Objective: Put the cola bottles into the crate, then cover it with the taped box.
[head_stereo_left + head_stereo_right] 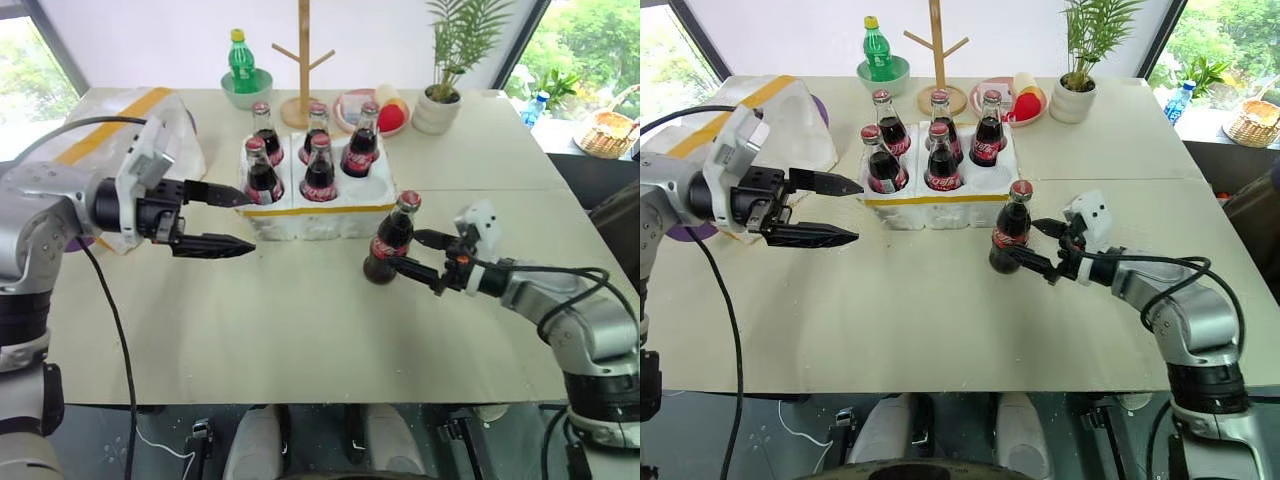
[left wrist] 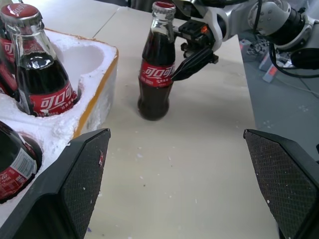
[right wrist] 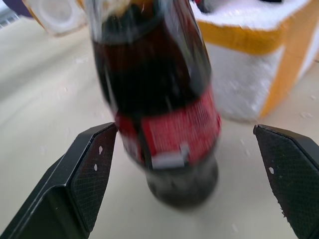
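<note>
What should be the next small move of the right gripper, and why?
Probably ease a little further forward and close on the last cola bottle. The right gripper is open, with one finger on each side of that bottle, which stands upright on the table in front of the crate. Five bottles are already seated; the near right well is empty.

Left arm bent in from the side, black two-fingered left gripper (image 1: 228,218) pointing right, roughly level, jaws wide apart, empty. Right arm reaching forward-left, black two-fingered right gripper (image 1: 408,252) spread wide, seemingly gripping nothing, wrist slightly dipped.
</note>
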{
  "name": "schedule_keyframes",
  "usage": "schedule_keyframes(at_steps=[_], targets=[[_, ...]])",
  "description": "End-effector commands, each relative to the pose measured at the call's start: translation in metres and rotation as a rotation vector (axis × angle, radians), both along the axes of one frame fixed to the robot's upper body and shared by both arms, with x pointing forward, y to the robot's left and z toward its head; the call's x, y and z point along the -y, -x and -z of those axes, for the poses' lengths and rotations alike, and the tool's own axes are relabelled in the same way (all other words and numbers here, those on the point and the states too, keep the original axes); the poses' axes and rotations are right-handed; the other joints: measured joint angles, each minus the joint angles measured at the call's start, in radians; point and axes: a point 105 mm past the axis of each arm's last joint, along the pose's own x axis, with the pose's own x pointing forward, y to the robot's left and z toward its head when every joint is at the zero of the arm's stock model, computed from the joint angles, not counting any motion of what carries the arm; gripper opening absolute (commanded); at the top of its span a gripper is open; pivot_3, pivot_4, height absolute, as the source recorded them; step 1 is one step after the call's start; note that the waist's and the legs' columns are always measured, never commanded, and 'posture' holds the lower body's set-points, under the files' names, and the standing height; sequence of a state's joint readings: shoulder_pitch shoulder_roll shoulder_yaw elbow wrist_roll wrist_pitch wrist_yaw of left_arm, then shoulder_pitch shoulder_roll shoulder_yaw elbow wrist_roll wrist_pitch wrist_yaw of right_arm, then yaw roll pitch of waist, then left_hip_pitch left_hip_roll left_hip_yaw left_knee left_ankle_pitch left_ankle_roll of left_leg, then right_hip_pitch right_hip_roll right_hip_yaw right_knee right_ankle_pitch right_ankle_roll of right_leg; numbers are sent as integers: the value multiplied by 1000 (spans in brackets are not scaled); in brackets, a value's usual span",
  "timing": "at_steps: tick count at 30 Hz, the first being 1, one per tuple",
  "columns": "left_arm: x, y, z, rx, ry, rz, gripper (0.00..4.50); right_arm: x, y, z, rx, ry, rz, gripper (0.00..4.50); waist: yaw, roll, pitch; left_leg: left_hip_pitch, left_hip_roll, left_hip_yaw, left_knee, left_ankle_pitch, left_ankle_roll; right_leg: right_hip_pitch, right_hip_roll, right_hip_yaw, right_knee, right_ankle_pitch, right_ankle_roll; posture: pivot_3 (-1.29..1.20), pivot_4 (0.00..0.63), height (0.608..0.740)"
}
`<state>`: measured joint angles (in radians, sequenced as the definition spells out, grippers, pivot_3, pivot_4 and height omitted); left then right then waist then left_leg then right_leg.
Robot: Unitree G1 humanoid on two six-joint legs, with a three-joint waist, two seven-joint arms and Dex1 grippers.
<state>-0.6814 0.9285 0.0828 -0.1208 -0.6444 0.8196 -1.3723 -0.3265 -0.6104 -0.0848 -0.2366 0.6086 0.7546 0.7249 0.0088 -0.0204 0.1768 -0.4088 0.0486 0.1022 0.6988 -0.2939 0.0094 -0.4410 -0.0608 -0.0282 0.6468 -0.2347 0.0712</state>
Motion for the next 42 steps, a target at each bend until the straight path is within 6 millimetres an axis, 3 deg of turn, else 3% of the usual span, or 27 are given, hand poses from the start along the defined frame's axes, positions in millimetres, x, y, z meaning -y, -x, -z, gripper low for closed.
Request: schedule_keyframes(at_steps=[1, 5, 10, 11, 16, 19, 22, 25, 29, 33, 38, 40, 42], targets=[[2, -2, -10, 52, 9, -1, 4489, -11, -6, -7, 37, -19, -26, 4500, 0, 0, 0, 0, 0, 0, 0, 0, 0, 0, 0, 0, 0, 0, 0, 0, 150, 740], [2, -5, -13, 65, 13, -9, 4489, -19, -10, -8, 41, -37, -41, 4500, 2, 0, 0, 0, 0, 1, 0, 0, 0, 0, 0, 0, 0, 0, 0, 0, 150, 740], [3, -6, -13, 71, 17, -16, 4500, -24, -5, -24, 82, -52, -83, 2832, 1, 0, 0, 0, 0, 1, 0, 0, 0, 0, 0, 0, 0, 0, 0, 0, 150, 740], [3, -6, -13, 72, 17, -18, 4500, -24, -4, -27, 90, -53, -89, 2773, 1, 0, 0, 0, 0, 1, 0, 0, 0, 0, 0, 0, 0, 0, 0, 0, 150, 740], [3, -6, -14, 75, 40, -30, 4500, -26, 11, -90, 210, -108, -216, 2773, 1, 3, 2, -1, 0, 1, -1, 0, 0, -2, 0, 0, 0, 0, 0, 0, 150, 740], [3, -8, -14, 86, 47, -42, 4500, -31, -12, -134, 322, -103, -185, 2773, -14, 4, 4, -1, 0, 1, 0, 0, 0, -2, -1, 1, 0, 0, 0, 0, 150, 740], [4, -9, -11, 101, 39, -50, 4500, -40, -43, -149, 379, -59, -102, 2773, -22, 3, 3, -1, 0, 0, -1, 0, 0, -2, 1, 1, 1, 0, 0, 0, 150, 740], [5, -10, -11, 107, 46, -54, 4500, -45, -66, -149, 384, -27, -45, 2773, -23, 2, 3, -1, 1, 1, -2, 0, 0, -2, 1, 0, 1, -1, -2, 0, 150, 740], [4, -7, -14, 122, 50, -69, 4500, -49, -93, -129, 352, 66, 25, 2773, -22, 3, 4, -4, 0, 2, -2, 0, 0, -5, -1, 0, 0, -1, -1, 0, 150, 740], [-3, -5, -15, 128, 44, -101, 4500, -56, -92, -116, 305, 59, -25, 2773, -19, 3, 4, -17, 0, 2, 0, 4, -7, -16, -2, 0, 1, 0, 0, 0, 150, 740], [-7, -6, -15, 132, 47, -124, 4500, -63, -95, -87, 225, 66, -28, 2773, -24, 3, 4, -18, 0, 2, 0, 4, -7, -19, -1, 0, 2, 0, 0, 0, 150, 740], [-7, -6, -15, 132, 46, -126, 4500, -63, -100, -77, 190, 68, -3, 3794, -25, 3, 4, -18, 0, 2, 0, 4, -7, -19, -1, 0, 2, 0, 0, 0, 150, 740], [-8, -6, -14, 131, 43, -131, 4500, -62, -103, -75, 191, 83, 22, 4490, -25, 3, 4, -18, 0, 2, 0, 4, -7, -19, -1, 0, 3, 0, 0, 0, 150, 740]])
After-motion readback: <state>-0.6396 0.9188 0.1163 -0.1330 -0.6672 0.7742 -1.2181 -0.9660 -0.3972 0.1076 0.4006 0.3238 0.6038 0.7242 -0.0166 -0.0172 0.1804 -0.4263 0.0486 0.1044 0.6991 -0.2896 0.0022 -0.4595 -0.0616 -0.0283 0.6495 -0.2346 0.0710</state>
